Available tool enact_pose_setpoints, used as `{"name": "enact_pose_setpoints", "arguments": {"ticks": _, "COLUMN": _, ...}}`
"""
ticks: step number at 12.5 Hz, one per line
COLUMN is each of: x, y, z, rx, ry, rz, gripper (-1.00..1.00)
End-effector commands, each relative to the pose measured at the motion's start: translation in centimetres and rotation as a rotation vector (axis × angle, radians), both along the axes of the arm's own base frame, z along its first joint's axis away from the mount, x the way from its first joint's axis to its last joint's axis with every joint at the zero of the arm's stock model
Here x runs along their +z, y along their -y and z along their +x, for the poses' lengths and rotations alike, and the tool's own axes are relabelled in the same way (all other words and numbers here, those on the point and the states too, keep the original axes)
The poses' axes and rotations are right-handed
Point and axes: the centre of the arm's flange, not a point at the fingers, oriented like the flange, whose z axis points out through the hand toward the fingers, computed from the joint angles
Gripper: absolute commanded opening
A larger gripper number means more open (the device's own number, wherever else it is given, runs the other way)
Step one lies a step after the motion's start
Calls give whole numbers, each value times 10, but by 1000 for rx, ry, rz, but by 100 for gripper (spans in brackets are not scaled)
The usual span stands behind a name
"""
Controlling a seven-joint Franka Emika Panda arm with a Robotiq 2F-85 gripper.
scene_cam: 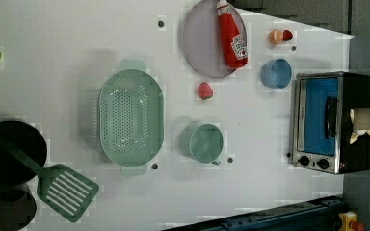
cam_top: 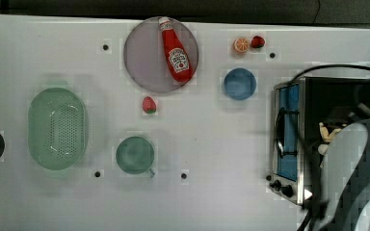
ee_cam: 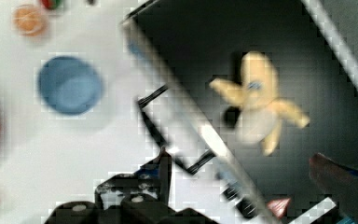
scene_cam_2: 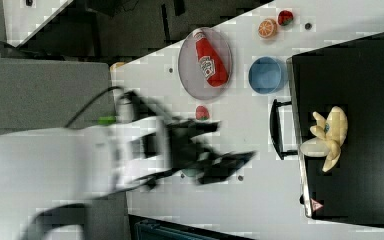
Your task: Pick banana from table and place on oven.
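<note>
While ketchup bottle (cam_top: 175, 52) lies on plate (cam_top: 139, 57); cups apparently empty.

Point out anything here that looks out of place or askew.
Two things stand out. A ketchup bottle lies on its side across the grey plate instead of standing. A half-peeled banana sits on the black top of the oven, an odd spot for fruit, though stable.

Dark floor (cam_top: 77, 7) borders a white work surface under even light; a grey panel (scene_cam_2: 40, 95) and a blue frame (scene_cam: 279, 219) stand alongside.
</note>
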Motion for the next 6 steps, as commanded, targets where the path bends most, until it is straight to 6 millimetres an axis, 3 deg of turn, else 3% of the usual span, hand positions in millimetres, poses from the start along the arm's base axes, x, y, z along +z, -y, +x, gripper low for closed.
{"name": "enact_pose_setpoints", "arguments": {"ticks": 1, "x": 38, "y": -128, "z": 18, "rx": -131, "ry": -49, "rz": 32, "gripper": 100}}
{"name": "enact_pose_setpoints", "arguments": {"ticks": 4, "x": 46, "y": -234, "z": 35, "rx": -272, "ry": -27, "rz": -4, "gripper": 100}}
{"name": "enact_pose_setpoints", "arguments": {"ticks": 6, "x": 49, "y": -275, "z": 38, "rx": -347, "ry": -3, "rz": -15, "gripper": 100}}
